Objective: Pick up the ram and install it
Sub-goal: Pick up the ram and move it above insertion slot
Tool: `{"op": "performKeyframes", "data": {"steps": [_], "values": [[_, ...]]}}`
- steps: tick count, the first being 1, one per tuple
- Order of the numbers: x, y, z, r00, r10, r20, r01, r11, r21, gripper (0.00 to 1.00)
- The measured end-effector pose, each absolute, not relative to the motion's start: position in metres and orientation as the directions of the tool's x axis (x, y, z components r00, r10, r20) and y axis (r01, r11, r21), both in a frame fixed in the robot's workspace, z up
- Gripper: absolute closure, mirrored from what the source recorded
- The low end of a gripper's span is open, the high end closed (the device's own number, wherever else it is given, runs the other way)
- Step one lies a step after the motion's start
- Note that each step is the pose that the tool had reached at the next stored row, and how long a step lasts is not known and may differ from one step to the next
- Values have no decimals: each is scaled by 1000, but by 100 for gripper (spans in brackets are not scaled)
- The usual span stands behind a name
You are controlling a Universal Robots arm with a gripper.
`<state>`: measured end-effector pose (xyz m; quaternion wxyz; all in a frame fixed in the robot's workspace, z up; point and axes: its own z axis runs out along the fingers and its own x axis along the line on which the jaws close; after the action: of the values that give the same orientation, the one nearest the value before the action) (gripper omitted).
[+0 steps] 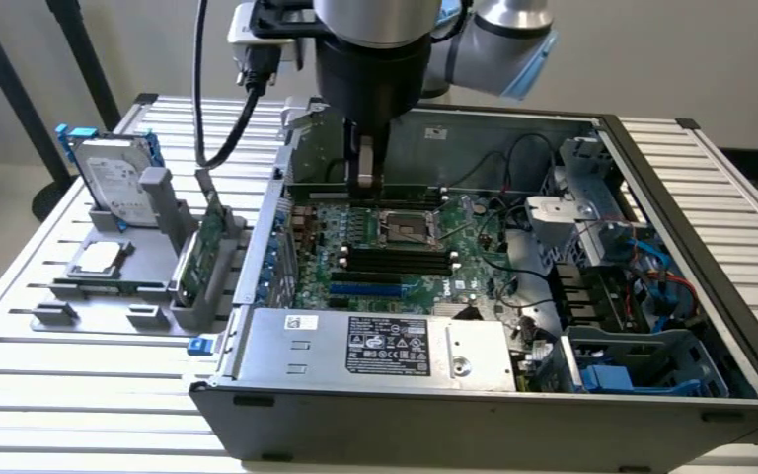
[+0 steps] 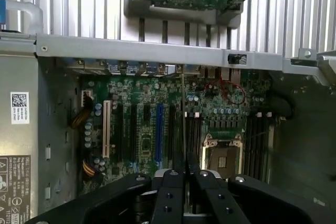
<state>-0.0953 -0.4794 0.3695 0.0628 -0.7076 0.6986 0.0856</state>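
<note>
My hand (image 1: 367,184) is pinched on the ram (image 1: 413,189), fingers (image 2: 173,184) pressed almost together with the slim green stick between them. In the wrist view the ram (image 2: 184,124) shows edge-on, a thin line running out from the hand (image 2: 185,174) over the motherboard (image 2: 142,119).

I hold it inside the open computer case (image 1: 695,237), level above the motherboard (image 1: 352,222), towards the case's far wall. The processor socket (image 1: 402,227) lies between the ram and the long black slots (image 1: 393,260). The ram does not touch the board.

The case also holds a silver power supply (image 1: 379,346) along its near wall, and at the exterior view's right a drive cage (image 1: 590,188) and blue cables (image 1: 655,267).

Beside the case, on the slatted worktop (image 1: 90,395), a grey holder (image 1: 155,197) carries a hard drive in a blue frame (image 1: 115,183), an upright green card (image 1: 201,247) and a flat silver square part (image 1: 96,259).
</note>
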Motion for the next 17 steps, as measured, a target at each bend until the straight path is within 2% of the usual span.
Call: {"op": "performKeyframes", "data": {"steps": [6,17], "values": [[-82,-465,366,9,-981,-191,-999,-15,32,87],[-71,-429,357,9,-990,-139,-999,-14,36,87]]}}
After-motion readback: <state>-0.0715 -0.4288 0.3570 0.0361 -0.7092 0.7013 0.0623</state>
